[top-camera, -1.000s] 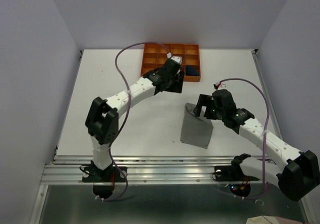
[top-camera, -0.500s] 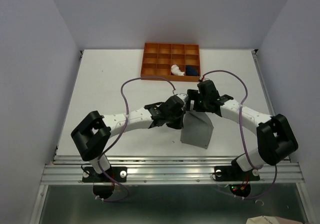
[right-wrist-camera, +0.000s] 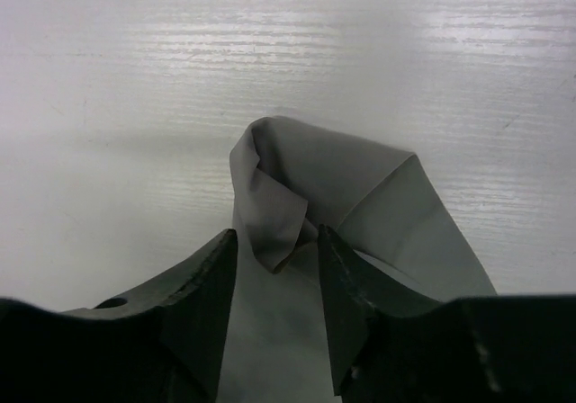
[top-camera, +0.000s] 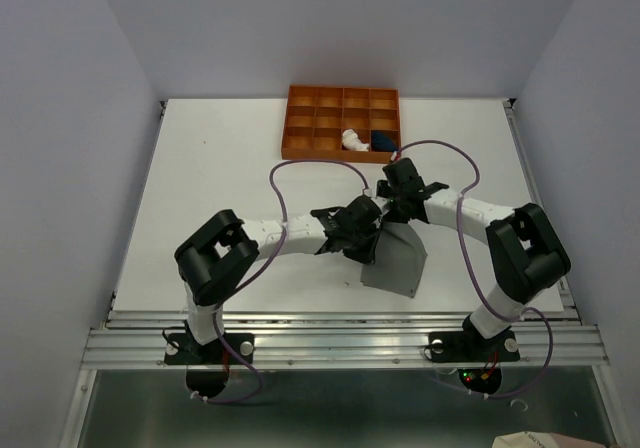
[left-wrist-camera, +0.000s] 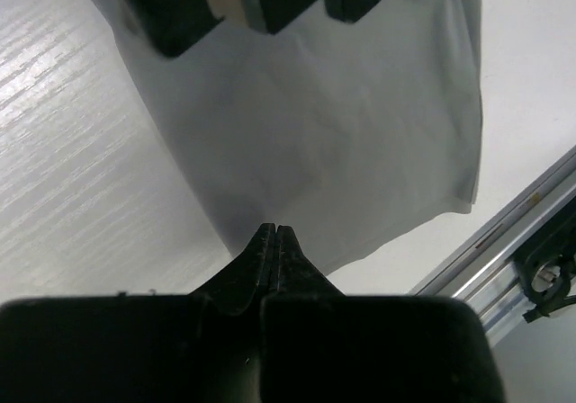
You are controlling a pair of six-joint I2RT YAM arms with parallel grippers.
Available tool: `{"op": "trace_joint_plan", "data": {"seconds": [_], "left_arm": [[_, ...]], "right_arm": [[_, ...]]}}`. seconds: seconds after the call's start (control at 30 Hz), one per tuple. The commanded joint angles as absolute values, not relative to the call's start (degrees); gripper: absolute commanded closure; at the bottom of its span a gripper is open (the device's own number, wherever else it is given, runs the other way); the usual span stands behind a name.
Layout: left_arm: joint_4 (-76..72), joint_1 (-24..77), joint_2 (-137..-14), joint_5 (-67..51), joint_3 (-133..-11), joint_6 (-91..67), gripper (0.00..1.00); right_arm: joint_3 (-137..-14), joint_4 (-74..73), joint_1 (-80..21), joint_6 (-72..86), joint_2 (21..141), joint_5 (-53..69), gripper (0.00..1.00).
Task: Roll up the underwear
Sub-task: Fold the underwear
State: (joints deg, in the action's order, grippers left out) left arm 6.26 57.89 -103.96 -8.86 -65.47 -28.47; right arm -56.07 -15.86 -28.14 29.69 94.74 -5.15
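The grey underwear [top-camera: 398, 263] lies flat on the white table [top-camera: 220, 188], right of the middle and closer to the near edge than the far one, with its narrower end pointing toward the far edge. The left gripper [top-camera: 368, 248] reaches across from the near-left corner to the garment's left edge. In the left wrist view its fingers [left-wrist-camera: 270, 250] are pressed together with no gap, the tips [left-wrist-camera: 274, 234] right at the edge of the grey cloth [left-wrist-camera: 342, 133]. Whether a fold of fabric is caught between them is hard to say from this angle. The right gripper [top-camera: 392, 200] sits over the far end of the garment, its arm bent back from the near-right corner. In its own view the fingers [right-wrist-camera: 202, 277] are spread, and a bunched, folded-over corner of the cloth [right-wrist-camera: 360, 187] rises between them, close to the right finger's inner face. An orange divided tray [top-camera: 340, 89] stands at the far edge, near its middle. In the tray's nearest row, a pale pink-white rolled garment [top-camera: 352, 140] fills the third compartment from the left. The navy blue one [top-camera: 383, 145] sits in the compartment just to its right.
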Motion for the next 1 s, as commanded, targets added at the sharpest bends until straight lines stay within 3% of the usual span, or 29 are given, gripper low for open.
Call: {"op": "trace_joint_plan", "data": {"seconds": [0.0,0.17,0.43,0.97], "left_arm": [[5.98,57.83,-105.73,-10.2,-69.34,-25.31,1.0],[7.73,57.04,-109.6,-8.0,-72.33,-24.96,1.0],[12.22,54.14,-113.2,-8.52,-71.9,-23.21,1.0],[13.54,53.96,-110.92,-11.43,-67.33,-23.91,1.0]], "right_arm": [[-58.62,-14.06,-27.77,30.15,95.27,-5.62,0.57],[-58.71,-14.15,-27.77,28.83,94.75,-8.43,0.67],[-59.41,-13.54,-27.77,25.93,95.53,-6.86,0.99],[-61.08,-11.95,-27.25,21.97,99.05,-16.52,0.99]]}}
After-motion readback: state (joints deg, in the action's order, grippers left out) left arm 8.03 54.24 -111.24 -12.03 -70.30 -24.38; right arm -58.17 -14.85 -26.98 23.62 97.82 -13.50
